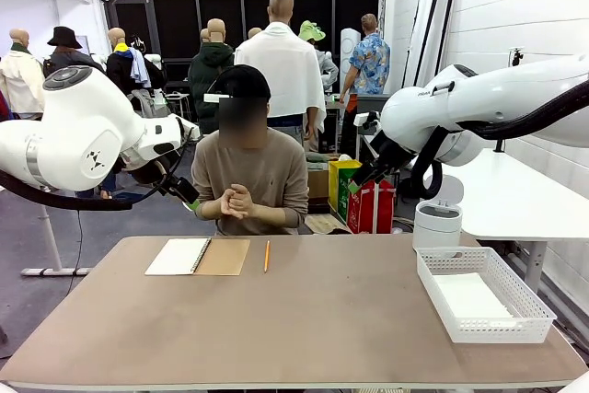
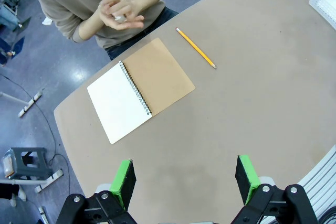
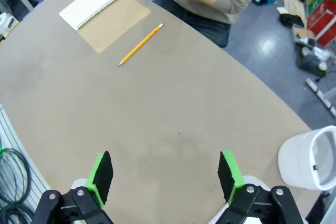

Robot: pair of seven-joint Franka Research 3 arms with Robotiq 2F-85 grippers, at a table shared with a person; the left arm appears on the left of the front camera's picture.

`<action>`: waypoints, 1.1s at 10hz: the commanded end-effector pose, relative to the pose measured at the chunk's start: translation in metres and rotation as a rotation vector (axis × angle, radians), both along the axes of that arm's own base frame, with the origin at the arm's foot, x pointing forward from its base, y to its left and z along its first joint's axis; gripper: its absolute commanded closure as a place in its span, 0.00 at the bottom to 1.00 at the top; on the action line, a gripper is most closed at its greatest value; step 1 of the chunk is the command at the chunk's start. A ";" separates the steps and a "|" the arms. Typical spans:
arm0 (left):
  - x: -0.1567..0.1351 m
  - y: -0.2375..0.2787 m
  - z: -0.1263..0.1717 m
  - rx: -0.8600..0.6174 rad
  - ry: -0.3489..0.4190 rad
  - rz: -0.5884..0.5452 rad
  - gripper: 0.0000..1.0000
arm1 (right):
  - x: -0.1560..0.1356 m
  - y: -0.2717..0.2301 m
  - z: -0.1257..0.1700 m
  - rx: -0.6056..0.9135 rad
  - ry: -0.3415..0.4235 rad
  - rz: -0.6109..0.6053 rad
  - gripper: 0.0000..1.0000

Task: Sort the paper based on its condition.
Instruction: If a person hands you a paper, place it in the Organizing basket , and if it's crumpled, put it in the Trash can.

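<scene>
A flat white sheet of paper (image 1: 470, 298) lies inside the white mesh basket (image 1: 531, 302) at the table's right. The person at the far side holds both hands (image 1: 235, 202) together, and a small white bit shows between the hands (image 2: 120, 18); I cannot tell what it is. My left gripper (image 2: 184, 179) hangs open above the bare table, on the near side of an open spiral notebook (image 2: 139, 88). My right gripper (image 3: 165, 174) is open too, high over the tabletop with nothing between its fingers. In the front view, the left gripper (image 1: 187, 191) and the right gripper (image 1: 361, 179) flank the person.
The notebook (image 1: 198, 257), with a white page and a brown kraft cover, lies at the far left with a yellow pencil (image 1: 267, 256) beside it. A white lidded bin (image 1: 437, 218) stands beyond the basket, on the table's far right corner.
</scene>
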State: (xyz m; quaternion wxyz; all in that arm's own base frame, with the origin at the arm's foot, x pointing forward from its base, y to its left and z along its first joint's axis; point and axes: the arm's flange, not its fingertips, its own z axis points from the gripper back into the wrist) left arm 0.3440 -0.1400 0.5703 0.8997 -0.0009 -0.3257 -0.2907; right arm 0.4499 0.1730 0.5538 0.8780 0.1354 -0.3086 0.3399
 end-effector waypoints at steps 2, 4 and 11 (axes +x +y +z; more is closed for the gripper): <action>0.000 0.001 0.000 -0.001 0.001 0.002 0.00 | 0.000 0.000 0.001 -0.002 -0.002 -0.001 0.00; 0.000 0.001 0.000 -0.001 0.001 0.002 0.00 | 0.000 0.000 0.001 -0.002 -0.002 -0.001 0.00; 0.000 0.001 0.000 -0.001 0.001 0.002 0.00 | 0.000 0.000 0.001 -0.002 -0.002 -0.001 0.00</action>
